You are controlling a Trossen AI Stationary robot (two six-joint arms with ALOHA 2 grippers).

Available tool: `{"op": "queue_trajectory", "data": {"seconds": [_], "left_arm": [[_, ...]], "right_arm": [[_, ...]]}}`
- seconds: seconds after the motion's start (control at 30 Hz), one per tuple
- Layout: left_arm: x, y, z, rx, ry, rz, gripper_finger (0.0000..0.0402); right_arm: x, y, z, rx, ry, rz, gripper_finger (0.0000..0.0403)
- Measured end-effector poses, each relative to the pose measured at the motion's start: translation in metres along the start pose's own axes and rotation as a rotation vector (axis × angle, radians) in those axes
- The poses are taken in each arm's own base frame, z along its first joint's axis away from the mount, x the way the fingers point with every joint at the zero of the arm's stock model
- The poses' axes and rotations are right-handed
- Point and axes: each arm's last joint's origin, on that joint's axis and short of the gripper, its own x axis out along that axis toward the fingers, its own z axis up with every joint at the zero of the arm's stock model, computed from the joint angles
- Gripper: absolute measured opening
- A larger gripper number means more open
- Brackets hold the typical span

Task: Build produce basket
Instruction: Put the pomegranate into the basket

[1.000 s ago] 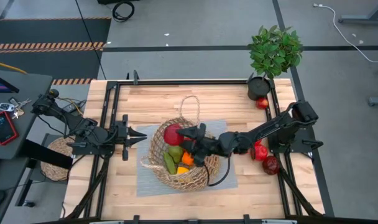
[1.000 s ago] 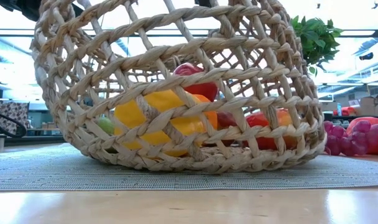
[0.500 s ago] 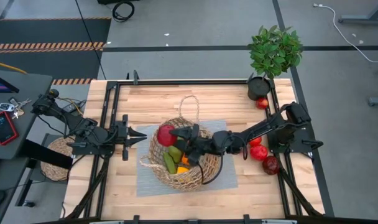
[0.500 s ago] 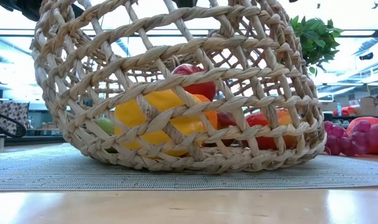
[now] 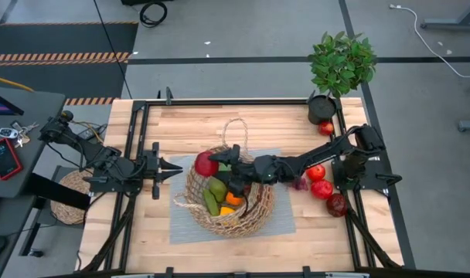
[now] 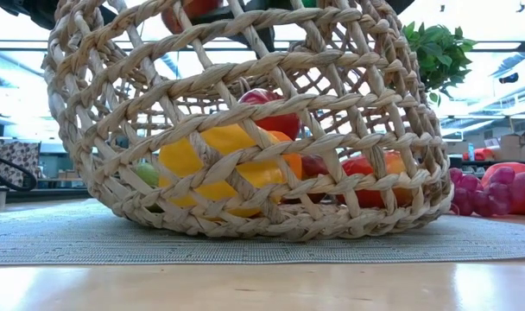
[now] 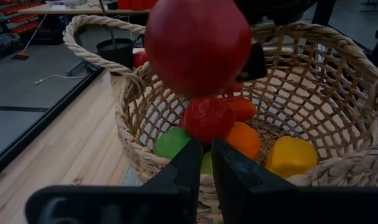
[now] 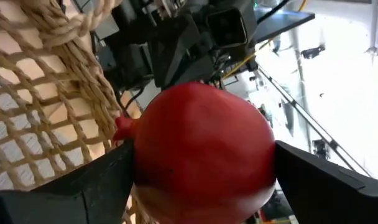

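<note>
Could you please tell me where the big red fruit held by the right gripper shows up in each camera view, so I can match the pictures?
High view: the red fruit sits over the basket's left rim, at the right gripper.
Low view: top edge, seen through the weave.
Left wrist view: large, top centre, above the basket.
Right wrist view: fills the centre between the fingers.
Shared landmark: the wicker basket.

Produce (image 5: 219,193) in basket (image 5: 246,220), mid-table (image 5: 181,123).
</note>
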Motion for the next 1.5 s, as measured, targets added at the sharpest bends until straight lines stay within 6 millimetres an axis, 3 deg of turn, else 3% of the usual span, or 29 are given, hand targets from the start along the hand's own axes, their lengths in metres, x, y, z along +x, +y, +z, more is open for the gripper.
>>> {"op": "queue_trajectory", "data": {"seconds": [0.4, 0.57, 0.7, 0.9, 1.3, 1.5], "left_arm": [[0.000, 0.000, 0.000, 0.000, 0.001, 0.000, 0.0048], [0.000, 0.000, 0.000, 0.000, 0.000, 0.000, 0.0048], [0.000, 0.000, 0.000, 0.000, 0.000, 0.000, 0.0048], [0.000, 0.000, 0.000, 0.000, 0.000, 0.000, 0.0048], [0.000, 0.000, 0.000, 0.000, 0.001, 0.000, 0.0048], [0.000, 0.000, 0.000, 0.000, 0.000, 0.000, 0.0048]], "right_arm": [[0.000, -0.002, 0.006, 0.140, -0.043, 0.028, 0.0359], [0.006, -0.026, 0.026, 0.145, 0.073, 0.004, 0.0359], [0.013, -0.045, 0.033, 0.259, 0.087, 0.163, 0.0359], [0.018, -0.060, 0.018, 0.502, 0.132, 0.384, 0.0359], [0.013, -0.063, -0.004, 0.620, 0.246, 0.657, 0.0359], [0.020, -0.070, -0.006, 0.635, 0.257, 0.722, 0.0359]]}}
